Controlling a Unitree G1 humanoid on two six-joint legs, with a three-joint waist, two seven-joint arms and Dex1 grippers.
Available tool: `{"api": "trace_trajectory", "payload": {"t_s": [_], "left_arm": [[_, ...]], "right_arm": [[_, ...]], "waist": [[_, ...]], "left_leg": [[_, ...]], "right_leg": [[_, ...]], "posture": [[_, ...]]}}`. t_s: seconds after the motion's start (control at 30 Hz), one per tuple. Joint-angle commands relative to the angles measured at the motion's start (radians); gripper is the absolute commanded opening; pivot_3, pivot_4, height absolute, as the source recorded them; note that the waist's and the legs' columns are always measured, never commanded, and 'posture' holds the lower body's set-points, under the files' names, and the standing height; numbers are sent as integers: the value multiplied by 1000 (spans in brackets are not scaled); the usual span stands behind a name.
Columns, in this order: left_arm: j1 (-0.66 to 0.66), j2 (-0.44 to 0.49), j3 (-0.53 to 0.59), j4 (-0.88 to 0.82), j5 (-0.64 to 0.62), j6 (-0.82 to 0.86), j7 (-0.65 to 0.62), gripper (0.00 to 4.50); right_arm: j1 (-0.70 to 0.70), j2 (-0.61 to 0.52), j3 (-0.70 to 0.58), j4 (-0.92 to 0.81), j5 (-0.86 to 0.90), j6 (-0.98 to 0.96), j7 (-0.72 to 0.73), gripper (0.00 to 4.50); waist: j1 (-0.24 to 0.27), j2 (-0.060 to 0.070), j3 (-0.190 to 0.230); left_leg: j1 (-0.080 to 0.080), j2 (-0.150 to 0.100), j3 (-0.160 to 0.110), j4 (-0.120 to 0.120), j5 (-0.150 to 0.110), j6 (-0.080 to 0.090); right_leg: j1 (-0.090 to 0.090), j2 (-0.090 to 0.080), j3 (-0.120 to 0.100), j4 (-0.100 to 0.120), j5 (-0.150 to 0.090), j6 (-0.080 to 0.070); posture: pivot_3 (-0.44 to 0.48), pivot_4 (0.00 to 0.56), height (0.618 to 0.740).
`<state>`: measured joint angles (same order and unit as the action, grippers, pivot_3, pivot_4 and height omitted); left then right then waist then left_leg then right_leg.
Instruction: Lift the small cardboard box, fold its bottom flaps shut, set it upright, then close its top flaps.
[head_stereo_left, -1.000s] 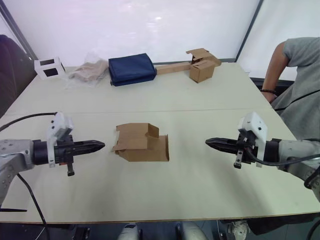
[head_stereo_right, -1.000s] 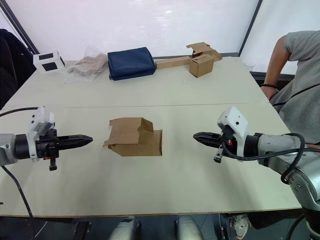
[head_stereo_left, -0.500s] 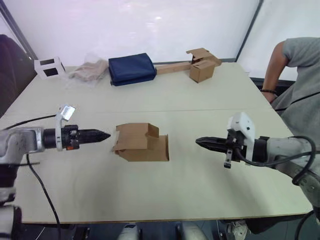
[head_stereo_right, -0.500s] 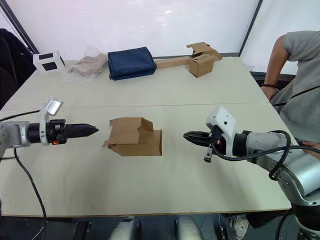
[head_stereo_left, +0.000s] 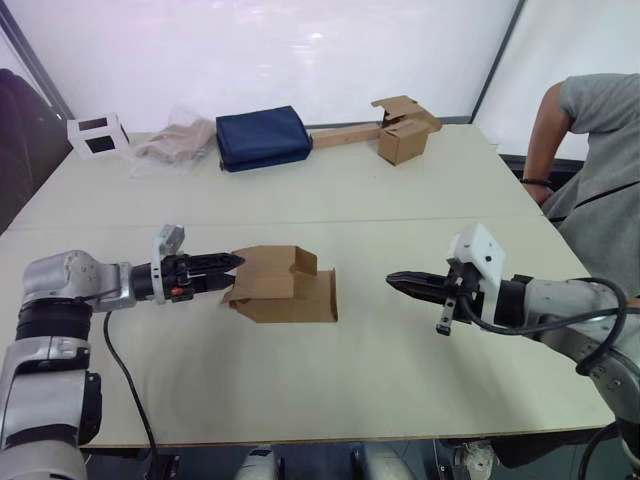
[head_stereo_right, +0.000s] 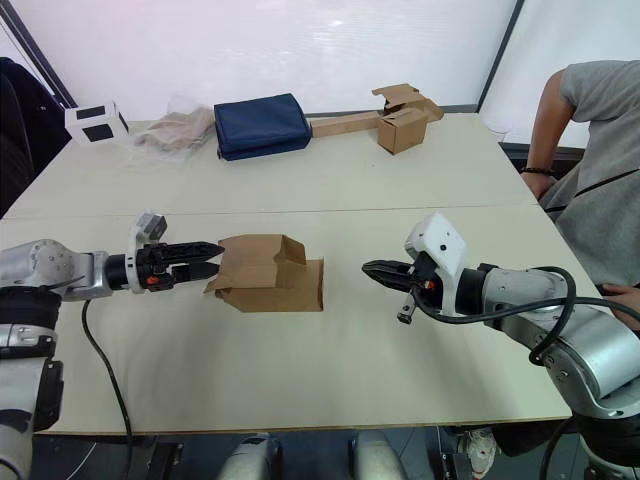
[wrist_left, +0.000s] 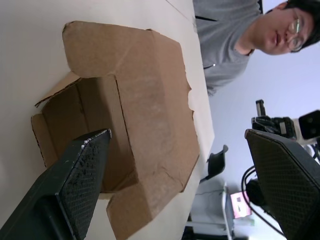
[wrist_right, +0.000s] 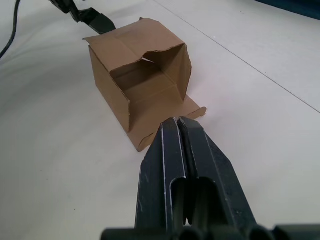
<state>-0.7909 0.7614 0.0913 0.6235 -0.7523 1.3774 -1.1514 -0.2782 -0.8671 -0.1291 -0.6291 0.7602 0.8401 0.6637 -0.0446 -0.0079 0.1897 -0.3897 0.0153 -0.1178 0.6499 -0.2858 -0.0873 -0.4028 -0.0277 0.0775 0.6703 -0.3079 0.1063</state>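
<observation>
The small cardboard box (head_stereo_left: 285, 285) lies on its side in the middle of the table, both ends open. Short brown flaps (wrist_right: 172, 117) splay out at the end facing my right gripper. More flaps (wrist_left: 87, 37) stand open at the end facing my left gripper. I cannot tell which end holds the bottom flaps and which the top flaps. My left gripper (head_stereo_left: 232, 270) is open, its fingertips right at the box's left end; touching or not, I cannot tell. My right gripper (head_stereo_left: 391, 280) is shut and empty, a short way right of the box, pointing at it.
At the back of the table (head_stereo_left: 420, 380) lie a white cube (head_stereo_left: 97, 134), a crumpled plastic bag (head_stereo_left: 180, 140), a navy bag (head_stereo_left: 263, 138), a long cardboard piece (head_stereo_left: 345, 135) and another small box (head_stereo_left: 403, 140). A person (head_stereo_left: 595, 150) sits at the right edge.
My left gripper has moved right to the box's left end and opened. My right gripper has come a little left toward the box, still shut. The box has not moved.
</observation>
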Motion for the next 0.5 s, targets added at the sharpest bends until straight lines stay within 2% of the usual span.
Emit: {"api": "trace_trajectory", "payload": {"t_s": [0.03,0.23,0.5], "left_arm": [[-31,-18,-3,17,18,-18,-11,4420],[-67,-90,5,71,40,-43,-14,4420],[-110,-135,-17,134,86,-77,-49,4420]], "right_arm": [[-1,1,-34,-40,12,-2,-11,0],[-4,-7,-38,-46,16,6,-17,0],[6,-22,-63,-68,32,33,-29,0]], "waist": [[0,0,0],[1,0,0],[0,0,0]], "left_leg": [[0,0,0,0,0,0],[-1,0,0,1,0,0],[-1,0,0,1,0,0]], "right_leg": [[0,0,0,0,0,0],[0,0,0,0,0,0],[-1,0,0,1,0,0]], "posture": [[0,150,740],[0,150,740],[0,150,740]]}}
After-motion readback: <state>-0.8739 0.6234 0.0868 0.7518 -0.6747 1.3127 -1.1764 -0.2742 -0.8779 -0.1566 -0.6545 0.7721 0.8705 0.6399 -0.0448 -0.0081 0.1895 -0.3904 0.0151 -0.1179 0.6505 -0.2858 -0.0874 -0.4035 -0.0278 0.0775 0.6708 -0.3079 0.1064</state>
